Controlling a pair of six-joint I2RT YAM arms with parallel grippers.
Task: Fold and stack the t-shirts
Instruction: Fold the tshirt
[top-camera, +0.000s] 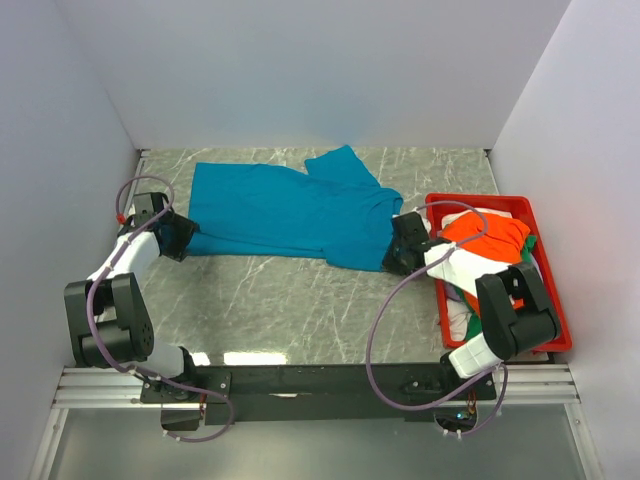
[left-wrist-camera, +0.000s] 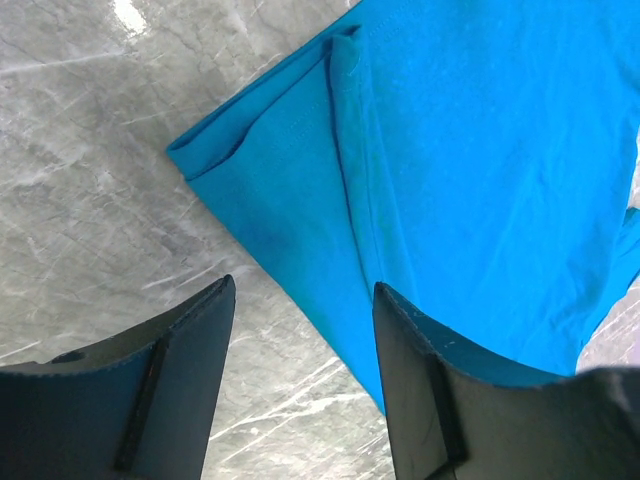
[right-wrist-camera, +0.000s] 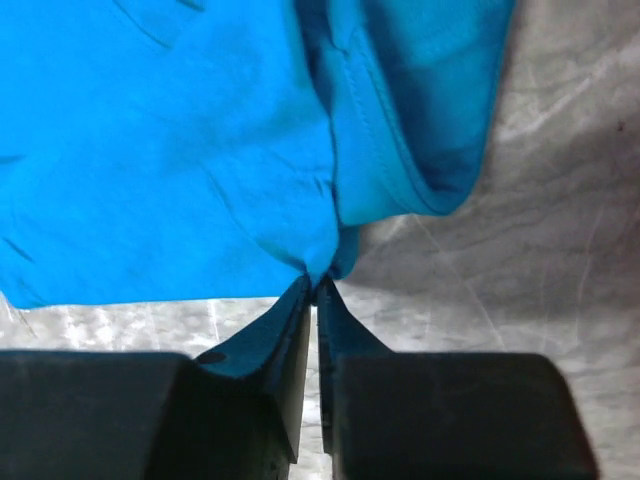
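The teal-blue t-shirt (top-camera: 290, 208) lies spread across the back of the marble table, partly folded, one sleeve sticking up at the back. It also shows in the left wrist view (left-wrist-camera: 470, 180) and the right wrist view (right-wrist-camera: 170, 150). My left gripper (top-camera: 186, 237) is open at the shirt's left near corner, one finger over the cloth edge, one over bare table (left-wrist-camera: 304, 295). My right gripper (top-camera: 394, 258) is shut on the shirt's right near edge, pinching a bunch of cloth at its fingertips (right-wrist-camera: 318, 285). Orange (top-camera: 490, 235), green (top-camera: 528, 245) and white (top-camera: 462, 265) shirts lie heaped in the red bin.
The red plastic bin (top-camera: 555, 300) stands at the right of the table, beside my right arm. White walls close the left, back and right sides. Bare marble table (top-camera: 300, 310) lies in front of the teal-blue shirt.
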